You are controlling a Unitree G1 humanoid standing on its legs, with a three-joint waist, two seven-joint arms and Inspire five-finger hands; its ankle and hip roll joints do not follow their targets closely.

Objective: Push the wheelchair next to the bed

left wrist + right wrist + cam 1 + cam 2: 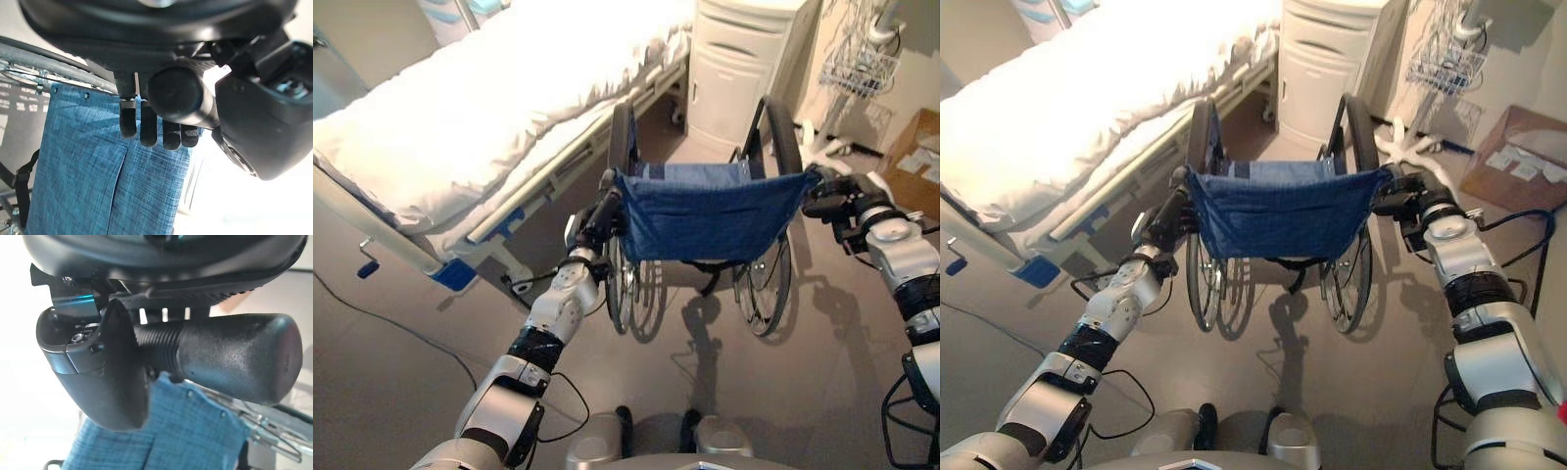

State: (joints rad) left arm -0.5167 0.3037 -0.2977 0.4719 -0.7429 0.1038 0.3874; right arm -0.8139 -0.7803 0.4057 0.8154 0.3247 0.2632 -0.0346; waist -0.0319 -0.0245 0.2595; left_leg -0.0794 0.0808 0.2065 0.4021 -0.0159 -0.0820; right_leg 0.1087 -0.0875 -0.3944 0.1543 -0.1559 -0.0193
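Observation:
A wheelchair (710, 211) with a blue cloth backrest and black tyres stands in front of me, facing away, its left wheel close to the foot end of the bed (480, 108). My left hand (597, 220) is shut on the left push handle (181, 95), its fingers (146, 129) curled over the black grip. On the other side, my right hand (832, 196) is shut on the right push handle (234, 357), thumb wrapped round the ribbed grip. The bed has a white quilt and a metal side rail (543, 181).
A white bedside cabinet (744, 64) stands beyond the wheelchair at the bed's head side. A stand with a wire basket (862, 64) and a cardboard box (915, 157) lie to the right. The bed's crank handle (367, 266) sticks out at the left.

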